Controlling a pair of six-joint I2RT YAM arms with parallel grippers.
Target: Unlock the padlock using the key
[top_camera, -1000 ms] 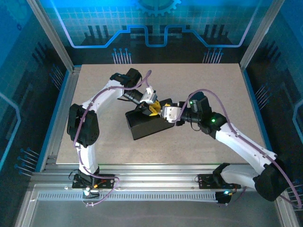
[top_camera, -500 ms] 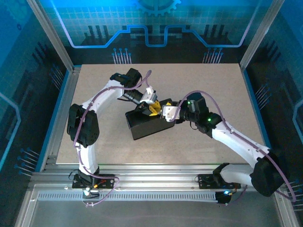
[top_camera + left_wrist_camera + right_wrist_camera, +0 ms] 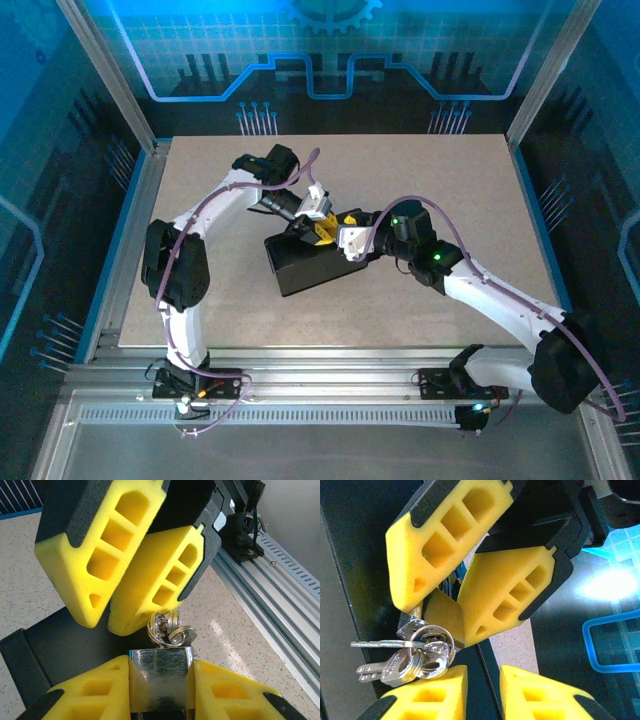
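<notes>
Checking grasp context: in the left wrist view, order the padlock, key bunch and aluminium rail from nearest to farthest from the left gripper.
1. padlock, clamped in the left gripper.
2. key bunch, just beyond the padlock.
3. aluminium rail, off to the right.

**Work Surface and Load**

We see a flat table (image 3: 450,180) with a speckled beige top. Aluminium rails (image 3: 330,385) border it at its near and left edges. One black box (image 3: 300,268) lies directly on the top, near the centre, set at an angle to the table edges.
</notes>
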